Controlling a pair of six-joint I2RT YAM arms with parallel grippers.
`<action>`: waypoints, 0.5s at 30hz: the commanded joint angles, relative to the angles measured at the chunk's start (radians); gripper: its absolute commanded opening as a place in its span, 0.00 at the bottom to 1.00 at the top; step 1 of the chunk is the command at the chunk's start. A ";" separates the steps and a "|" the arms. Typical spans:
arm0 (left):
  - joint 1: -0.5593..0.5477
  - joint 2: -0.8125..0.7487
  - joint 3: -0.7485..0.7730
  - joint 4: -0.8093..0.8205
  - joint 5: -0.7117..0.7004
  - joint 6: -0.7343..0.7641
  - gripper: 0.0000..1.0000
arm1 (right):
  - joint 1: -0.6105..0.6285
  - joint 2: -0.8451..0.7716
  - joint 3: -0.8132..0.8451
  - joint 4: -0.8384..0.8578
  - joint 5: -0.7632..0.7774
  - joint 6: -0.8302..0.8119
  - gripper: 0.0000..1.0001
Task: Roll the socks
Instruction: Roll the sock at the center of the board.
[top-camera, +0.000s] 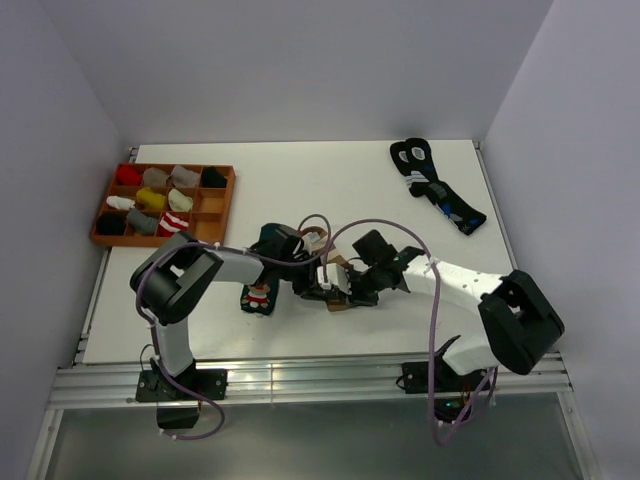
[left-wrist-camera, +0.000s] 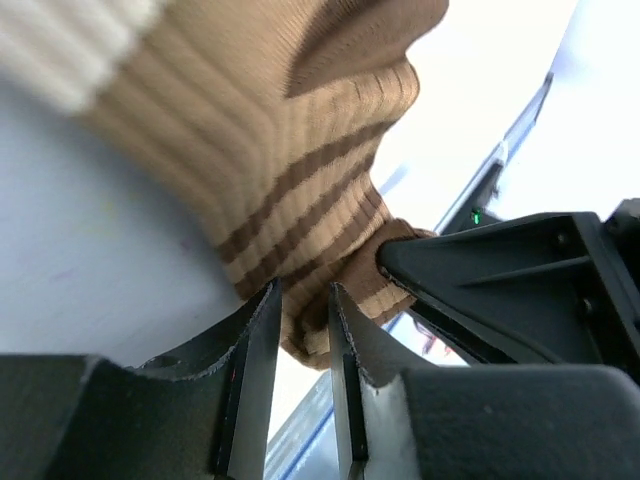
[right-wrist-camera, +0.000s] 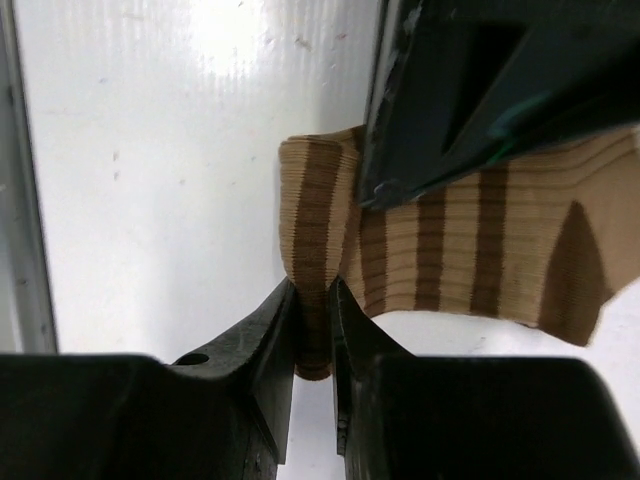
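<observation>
The brown striped sock lies mid-table between my two grippers. In the left wrist view the sock runs up and away, and my left gripper is part open at its bunched lower edge. In the right wrist view my right gripper is shut on a folded end of the sock. The left gripper's finger presses the same sock from above. In the top view the left gripper and right gripper meet at the sock. The dark green bear sock lies just to the left.
A brown divided tray of rolled socks stands at the back left. A pair of black socks with blue-and-white marks lies at the back right. The table's near edge and metal rail run by the arms' bases.
</observation>
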 joint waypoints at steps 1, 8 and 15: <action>0.001 -0.064 -0.061 0.044 -0.184 -0.030 0.32 | -0.045 0.060 0.075 -0.216 -0.112 -0.061 0.22; -0.027 -0.178 -0.178 0.176 -0.346 -0.047 0.30 | -0.125 0.273 0.234 -0.471 -0.218 -0.182 0.22; -0.116 -0.227 -0.310 0.400 -0.432 -0.025 0.30 | -0.196 0.463 0.386 -0.657 -0.280 -0.224 0.22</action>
